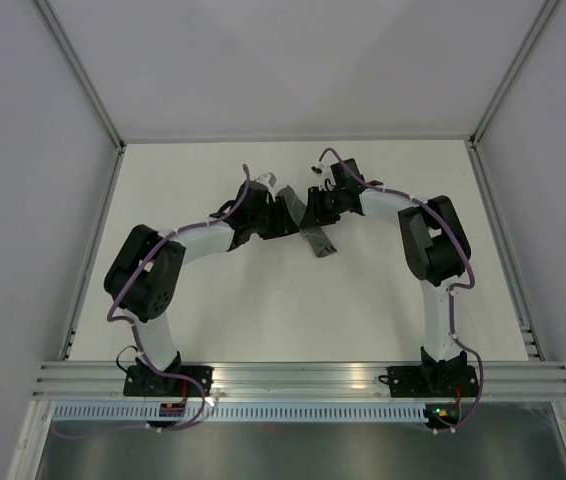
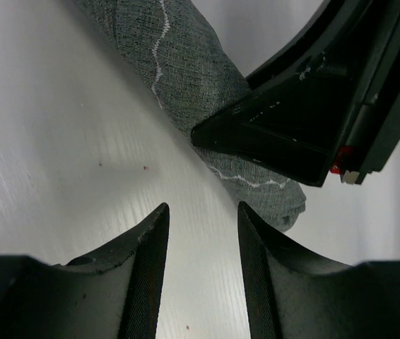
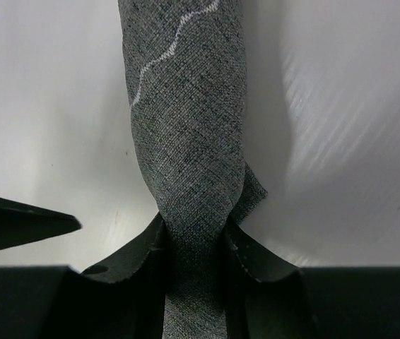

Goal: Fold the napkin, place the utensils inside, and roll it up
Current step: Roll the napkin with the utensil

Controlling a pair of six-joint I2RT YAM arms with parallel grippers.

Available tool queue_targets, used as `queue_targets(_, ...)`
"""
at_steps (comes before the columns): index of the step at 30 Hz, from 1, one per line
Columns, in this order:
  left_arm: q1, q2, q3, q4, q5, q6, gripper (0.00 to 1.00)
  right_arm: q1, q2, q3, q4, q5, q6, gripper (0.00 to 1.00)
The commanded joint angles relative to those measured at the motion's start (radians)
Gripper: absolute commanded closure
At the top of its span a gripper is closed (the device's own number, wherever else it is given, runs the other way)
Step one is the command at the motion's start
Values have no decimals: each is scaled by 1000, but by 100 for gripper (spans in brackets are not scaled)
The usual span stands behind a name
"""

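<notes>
Rolled napkin (image 3: pixel 186 106) clamped in right pincer (image 3: pixel 194 233); left pincer (image 2: pixel 203 212) (narrowly parted) nearby.

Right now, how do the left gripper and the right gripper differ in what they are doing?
The right gripper is shut on the rolled napkin; the left gripper is open and holds nothing. Cloth fills the right gripper's gap; only bare table shows in the left gripper's. Both are close to the napkin.
</notes>
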Motion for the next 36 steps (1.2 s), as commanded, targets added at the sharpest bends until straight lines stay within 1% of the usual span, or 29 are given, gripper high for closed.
queue_targets(1, -8, 43, 84, 13, -70, -77, 52, 3, 125, -31, -19, 110, 127, 86)
queue_targets(4, -15, 74, 127, -13, -104, -82, 52, 1, 137, -23, -8, 100, 159, 86)
queue_targets(7, -29, 102, 159, -27, -109, -79, 52, 1, 145, -25, 6, 99, 183, 86)
queue_targets(11, -60, 112, 178, -42, -139, -39, 51, -2, 146, -35, 35, 97, 220, 86)
queue_targets(14, -84, 111, 190, -67, -185, -11, 50, -2, 146, -38, 58, 105, 246, 86)
queue_targets(15, -96, 108, 190, -97, -204, -8, 49, -3, 148, -35, 61, 106, 251, 86)
queue_targets(18, -124, 89, 170, -130, -299, 1, 48, -8, 152, -32, 73, 106, 272, 86)
queue_targets(23, -161, 86, 133, -95, -340, 6, 43, -10, 158, -38, 98, 106, 299, 85)
queue_targets(25, -170, 93, 116, -82, -362, -14, 41, -10, 157, -41, 104, 108, 303, 85)
queue_targets(26, -172, 94, 107, -44, -365, -32, 40, -10, 155, -40, 104, 111, 302, 85)
queue_targets(33, -179, 120, 110, -36, -418, -85, 39, -11, 148, -51, 107, 117, 306, 85)
queue_targets(36, -185, 117, 95, 10, -414, -91, 39, -11, 143, -52, 108, 122, 308, 85)
